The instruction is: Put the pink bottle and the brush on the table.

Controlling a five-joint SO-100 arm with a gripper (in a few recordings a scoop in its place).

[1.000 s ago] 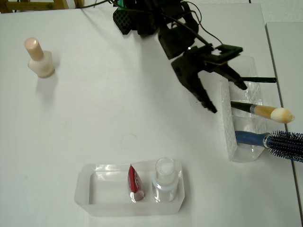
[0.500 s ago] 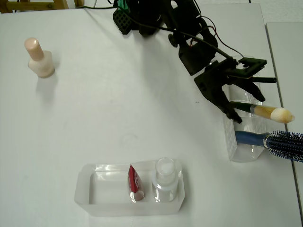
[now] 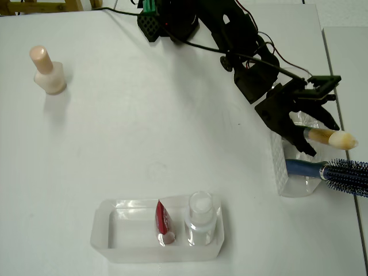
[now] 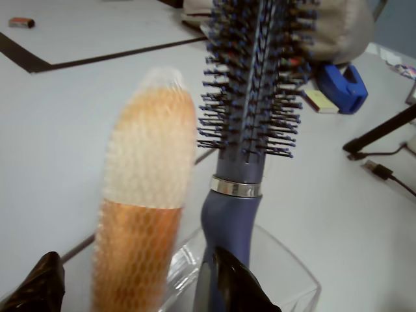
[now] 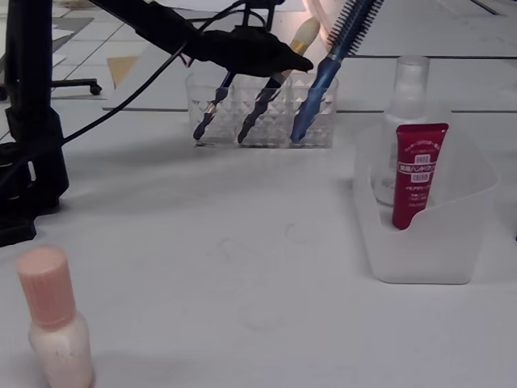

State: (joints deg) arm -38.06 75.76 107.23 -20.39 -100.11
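From above we see the pink bottle (image 3: 48,71) standing upright on the white counter (image 3: 144,132), far left and well apart from everything else. Our black gripper (image 3: 313,135) reaches over the clear holder (image 3: 282,172) at the right, its fingers set on either side of the brush (image 3: 330,137), whose cream tip points right. Just below lies a blue hairbrush (image 3: 339,171). Near the bottom, a clear tray (image 3: 112,230) holds a red sachet (image 3: 163,221) and a clear bottle (image 3: 200,215).
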